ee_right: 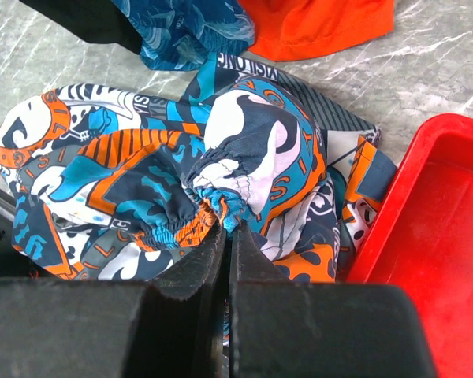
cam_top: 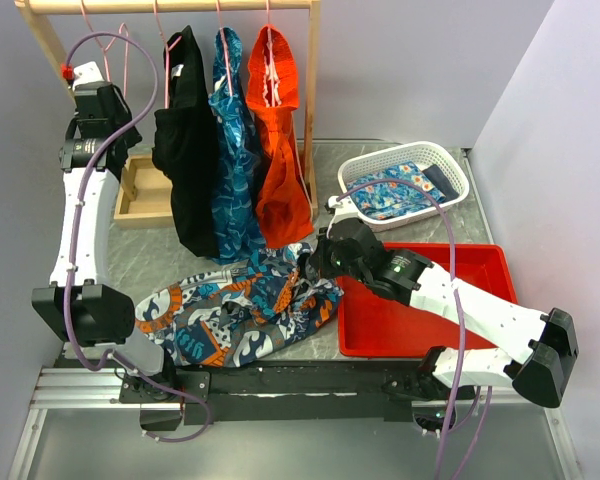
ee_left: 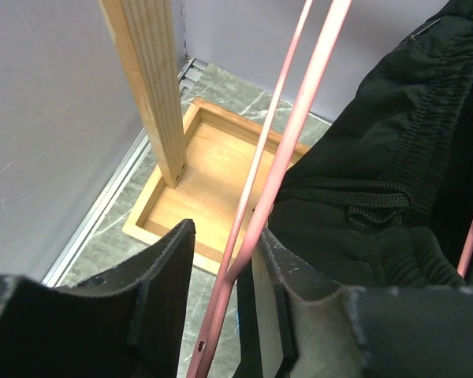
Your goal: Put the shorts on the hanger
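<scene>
Jaws of the right gripper [ee_right: 227, 230] pinch shut on the gathered waistband of the shorts [ee_right: 142, 173] — cloth heaped on the table [cam_top: 160, 255] toward 9 o'clock. At 10–11 o'clock, well apart, the hanger [cam_top: 118, 48] hangs — the left gripper [ee_left: 221, 291] sits open around its wire.

In the top view the right end effector [cam_top: 315, 262] covers its own fingertips and part of the shorts [cam_top: 230, 310] at centre frame; in the right wrist view a waistband fold vanishes between the closed fingers [ee_right: 185, 276] at lower centre; the red tray [ee_right: 449, 236] is cut by the right edge; in the left wrist view the hanger [ee_left: 288, 134] runs off top and bottom, hook unseen.
</scene>
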You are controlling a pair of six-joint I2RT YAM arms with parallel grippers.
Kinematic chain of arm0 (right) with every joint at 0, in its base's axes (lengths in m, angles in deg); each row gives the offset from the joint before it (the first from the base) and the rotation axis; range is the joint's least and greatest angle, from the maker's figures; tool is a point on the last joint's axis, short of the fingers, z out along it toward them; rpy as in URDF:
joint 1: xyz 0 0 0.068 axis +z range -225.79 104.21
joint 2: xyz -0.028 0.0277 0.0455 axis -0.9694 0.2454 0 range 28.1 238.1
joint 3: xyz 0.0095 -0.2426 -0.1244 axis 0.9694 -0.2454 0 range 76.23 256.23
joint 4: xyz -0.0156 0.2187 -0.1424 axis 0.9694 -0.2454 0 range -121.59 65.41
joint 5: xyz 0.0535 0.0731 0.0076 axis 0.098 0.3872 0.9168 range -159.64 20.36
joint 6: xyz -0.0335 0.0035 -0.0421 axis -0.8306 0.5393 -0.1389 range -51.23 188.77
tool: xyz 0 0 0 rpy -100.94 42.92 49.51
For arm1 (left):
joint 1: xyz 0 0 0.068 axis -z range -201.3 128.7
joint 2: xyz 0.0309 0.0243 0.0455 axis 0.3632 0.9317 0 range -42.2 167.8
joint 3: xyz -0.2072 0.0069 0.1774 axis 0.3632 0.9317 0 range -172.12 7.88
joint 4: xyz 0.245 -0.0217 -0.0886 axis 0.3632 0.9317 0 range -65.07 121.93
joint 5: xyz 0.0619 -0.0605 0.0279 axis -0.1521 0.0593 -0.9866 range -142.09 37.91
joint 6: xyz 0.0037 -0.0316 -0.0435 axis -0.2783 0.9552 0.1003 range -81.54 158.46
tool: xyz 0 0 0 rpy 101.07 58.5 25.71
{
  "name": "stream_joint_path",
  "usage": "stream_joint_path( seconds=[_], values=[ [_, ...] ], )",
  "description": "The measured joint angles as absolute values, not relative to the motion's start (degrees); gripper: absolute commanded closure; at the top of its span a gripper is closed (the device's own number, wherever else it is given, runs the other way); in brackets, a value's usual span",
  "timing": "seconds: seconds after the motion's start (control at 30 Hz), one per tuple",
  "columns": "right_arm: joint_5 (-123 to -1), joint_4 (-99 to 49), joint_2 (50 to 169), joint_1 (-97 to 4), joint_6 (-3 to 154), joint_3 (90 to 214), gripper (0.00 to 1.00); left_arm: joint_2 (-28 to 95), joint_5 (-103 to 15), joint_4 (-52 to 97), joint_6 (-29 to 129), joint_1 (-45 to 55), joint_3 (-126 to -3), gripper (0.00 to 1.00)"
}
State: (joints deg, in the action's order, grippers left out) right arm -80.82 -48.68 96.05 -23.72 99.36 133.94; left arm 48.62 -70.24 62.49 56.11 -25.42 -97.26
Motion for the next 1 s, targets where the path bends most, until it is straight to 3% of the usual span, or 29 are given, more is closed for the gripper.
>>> stream_joint_path(
  seconds=[0.17,0.27,0.47,1.0],
  values=[
    [-80.78,-48.64,96.05,-23.72,99.36,133.92,1.00,48.67,-70.22,62.38,56.07,-25.29,-97.13,0.74],
    [-80.78,-48.64,96.05,-23.72,99.36,133.92,1.00,48.67,-70.17,62.38,55.92,-25.22,-97.13,0.76],
    [-80.78,-48.68,96.05,-23.72,99.34,133.92,1.00,48.67,-69.50,62.16,55.17,-25.18,-97.13,0.99],
    [-80.80,-48.79,96.05,-23.72,99.34,133.92,1.00,48.21,-68.67,60.48,52.64,-24.37,-97.13,0.99]
  ],
)
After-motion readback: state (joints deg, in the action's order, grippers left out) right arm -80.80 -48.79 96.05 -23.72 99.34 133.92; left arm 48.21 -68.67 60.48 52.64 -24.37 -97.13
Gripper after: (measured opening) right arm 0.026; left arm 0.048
